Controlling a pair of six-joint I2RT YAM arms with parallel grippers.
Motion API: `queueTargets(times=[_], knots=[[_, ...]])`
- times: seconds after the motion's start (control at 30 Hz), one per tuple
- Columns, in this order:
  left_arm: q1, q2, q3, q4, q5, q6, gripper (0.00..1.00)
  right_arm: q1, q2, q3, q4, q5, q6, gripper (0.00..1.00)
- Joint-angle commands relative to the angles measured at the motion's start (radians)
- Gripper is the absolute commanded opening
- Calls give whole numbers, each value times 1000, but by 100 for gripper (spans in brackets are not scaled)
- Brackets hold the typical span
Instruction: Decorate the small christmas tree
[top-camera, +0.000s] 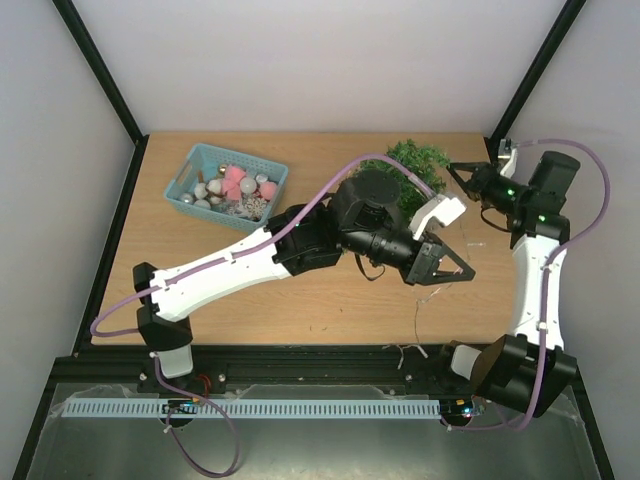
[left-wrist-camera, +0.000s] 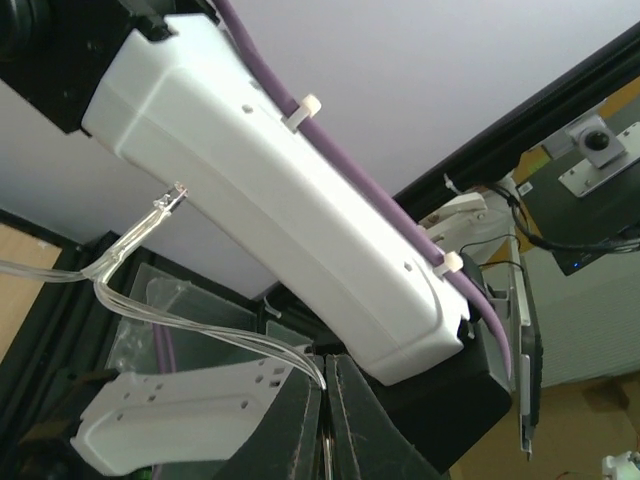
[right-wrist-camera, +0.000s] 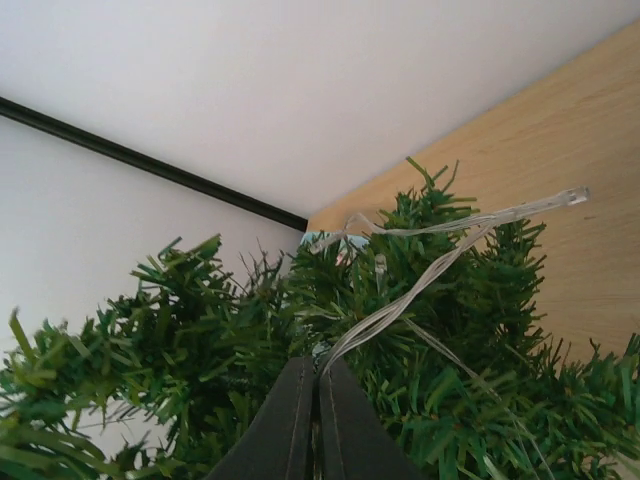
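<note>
The small christmas tree (top-camera: 418, 160) stands at the table's back right, partly hidden behind my left wrist. In the right wrist view its green branches (right-wrist-camera: 190, 320) fill the lower frame. A clear light string (right-wrist-camera: 440, 265) lies over the branches, and my right gripper (right-wrist-camera: 318, 362) is shut on it right at the tree. From above, the right gripper (top-camera: 453, 169) touches the tree's right side. My left gripper (top-camera: 462, 268) hovers in front of the tree, shut on another stretch of the clear light string (left-wrist-camera: 200, 335), which dangles toward the near edge (top-camera: 420, 310).
A teal basket (top-camera: 197, 158) holding silver and pink ornaments sits at the back left. The left arm's forearm (top-camera: 250, 265) stretches diagonally across the table middle. The right arm's white link (left-wrist-camera: 280, 190) passes close to the right of the left gripper. Walls enclose the table.
</note>
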Motion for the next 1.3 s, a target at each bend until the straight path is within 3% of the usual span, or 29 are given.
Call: queueTargets(times=[0.0, 0.17, 0.4, 0.57, 0.87, 1.1, 1.27], knots=[[-33, -101, -71, 1, -39, -13, 2, -5, -41, -63, 16, -8, -8, 1], [-50, -193, -184, 22, -96, -28, 2, -1, -86, -99, 38, -17, 34, 3], [-50, -325, -331, 66, -154, -64, 2, 12, -126, -106, 55, -39, 71, 21], [-49, -374, -336, 18, -211, -52, 2, 13, -156, -100, 59, -44, 100, 28], [-4, -464, -334, -60, -282, -49, 2, 30, -187, -113, 93, -72, 152, 53], [82, -526, -318, -107, -293, -48, 2, 34, -199, -89, 104, -67, 179, 55], [198, -532, -302, -124, -219, -44, 2, 33, -218, -37, 94, -47, 208, 56]])
